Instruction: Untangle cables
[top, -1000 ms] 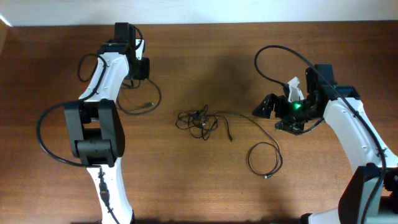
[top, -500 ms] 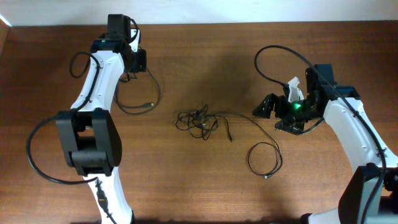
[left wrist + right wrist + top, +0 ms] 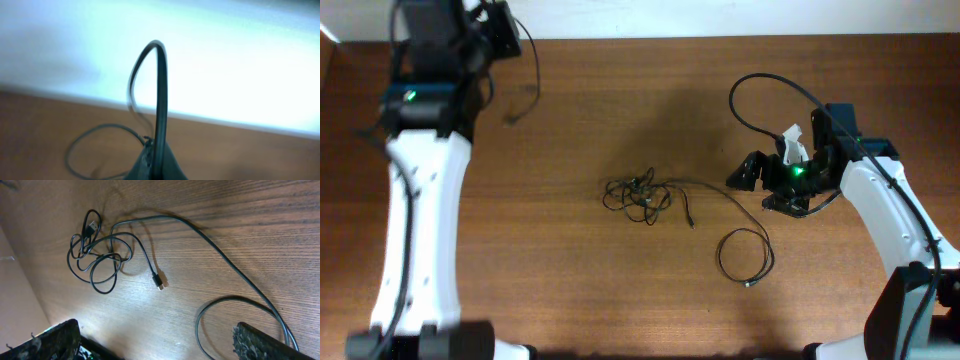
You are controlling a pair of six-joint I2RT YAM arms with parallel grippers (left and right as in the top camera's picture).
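Two arms (image 3: 890, 215); one cable tangle (image 3: 640, 195); one separate cable (image 3: 161, 100).

Blk cables (image 3: 638, 193) on brown wood-grain table (image 3: 620, 290); right arm (image 3: 885, 205) white, green LED (image 3: 798, 170).

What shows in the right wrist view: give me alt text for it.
A small tangle of thin black cables lies on a wooden table; one long cord trails from it to a loose loop near the right gripper, whose jaws stand open.
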